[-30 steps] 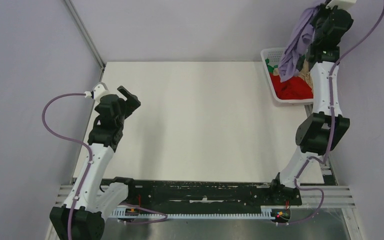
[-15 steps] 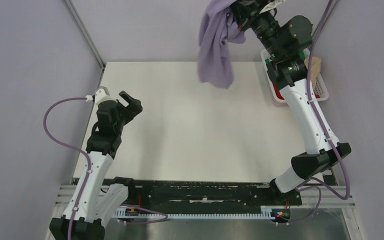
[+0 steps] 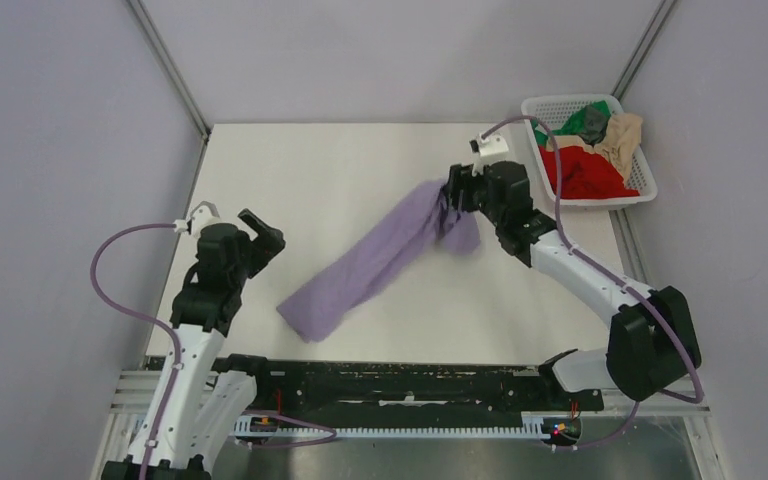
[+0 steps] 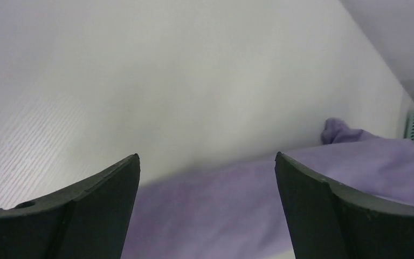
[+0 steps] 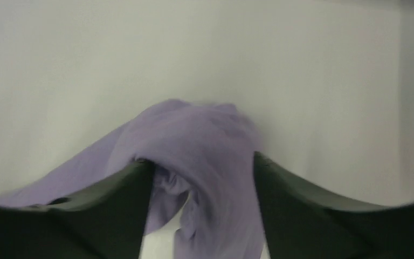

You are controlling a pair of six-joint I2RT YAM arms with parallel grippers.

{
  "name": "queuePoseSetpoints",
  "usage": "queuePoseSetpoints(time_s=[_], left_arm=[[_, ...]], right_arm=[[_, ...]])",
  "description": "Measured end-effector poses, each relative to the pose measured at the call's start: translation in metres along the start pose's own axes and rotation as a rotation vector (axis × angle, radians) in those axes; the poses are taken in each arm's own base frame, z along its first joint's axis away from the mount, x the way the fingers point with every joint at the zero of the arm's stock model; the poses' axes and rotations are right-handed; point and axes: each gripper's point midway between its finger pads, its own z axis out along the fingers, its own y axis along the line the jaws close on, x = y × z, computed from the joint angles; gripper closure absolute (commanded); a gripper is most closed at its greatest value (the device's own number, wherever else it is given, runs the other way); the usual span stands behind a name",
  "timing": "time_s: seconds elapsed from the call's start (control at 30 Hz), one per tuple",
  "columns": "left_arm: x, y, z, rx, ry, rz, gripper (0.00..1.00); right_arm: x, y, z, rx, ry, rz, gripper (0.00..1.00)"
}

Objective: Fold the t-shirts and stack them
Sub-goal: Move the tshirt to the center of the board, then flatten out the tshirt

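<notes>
The right gripper (image 3: 452, 200) sits low over the table (image 3: 340, 160) with its jaws partly apart. One end of the single lavender t-shirt (image 3: 380, 255) is bunched loosely in the gap (the wrist view shows a strip of bare table beside the cloth). From there the shirt trails in a long diagonal band toward the near left.

The left gripper (image 3: 260, 228) hangs wide open with nothing in it, just beside the shirt's near end.

One white basket (image 3: 600, 201) at the far right corner holds four more t-shirts: red (image 3: 580, 175), green (image 3: 580, 110), dark grey (image 3: 593, 125) and beige (image 3: 625, 135).
</notes>
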Motion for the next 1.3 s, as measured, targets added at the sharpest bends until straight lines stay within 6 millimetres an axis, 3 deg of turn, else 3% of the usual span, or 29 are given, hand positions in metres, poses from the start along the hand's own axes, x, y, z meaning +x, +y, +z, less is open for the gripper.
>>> queuePoseSetpoints(time_s=[0.07,0.1,0.17,0.23,0.3,0.4,0.5,0.67,0.8,0.87,0.93,1.03,1.17,1.3], left_arm=[[0.017,0.011,0.008,-0.049,0.065,0.008,0.0],[0.024,0.015,0.011,-0.068,0.092,0.013,0.0],[0.041,0.024,0.017,-0.108,0.166,0.024,0.0],[0.057,0.031,0.02,-0.132,0.23,0.028,0.0],[0.077,0.037,0.019,-0.14,0.302,0.028,0.0],[0.102,0.044,0.016,-0.151,0.384,0.038,0.0],[0.13,0.062,0.011,-0.223,0.49,0.065,0.0],[0.166,0.078,0.0,-0.285,0.597,0.092,0.0],[0.178,0.08,0.003,-0.296,0.623,0.097,0.01],[0.181,0.079,0.012,-0.301,0.624,0.093,0.09],[0.183,0.078,0.019,-0.305,0.624,0.091,0.23],[0.181,0.069,0.034,-0.286,0.594,0.084,0.46],[0.177,0.06,0.058,-0.295,0.57,0.093,0.97],[0.173,0.052,0.074,-0.308,0.561,0.11,0.98]], right_arm=[[0.084,-0.032,-0.011,0.136,0.21,-0.021,0.04],[0.109,-0.044,-0.019,0.189,0.282,-0.03,0.02],[0.134,-0.063,-0.034,0.287,0.37,-0.06,0.02],[0.134,-0.082,-0.047,0.398,0.38,-0.083,0.02],[0.121,-0.091,-0.056,0.455,0.345,-0.088,0.02],[0.091,-0.094,-0.068,0.489,0.257,-0.076,0.02],[0.079,-0.095,-0.073,0.493,0.221,-0.061,0.02],[0.105,-0.104,-0.078,0.514,0.31,-0.027,0.02],[0.117,-0.122,-0.081,0.503,0.345,0.03,0.02],[0.114,-0.122,-0.074,0.459,0.333,0.039,0.02],[0.111,-0.114,-0.061,0.384,0.321,0.029,0.02],[0.107,-0.098,-0.029,0.255,0.332,0.015,0.02],[0.102,-0.081,0.032,0.128,0.338,0.009,0.03],[0.108,-0.072,0.092,0.086,0.352,-0.042,0.09]])
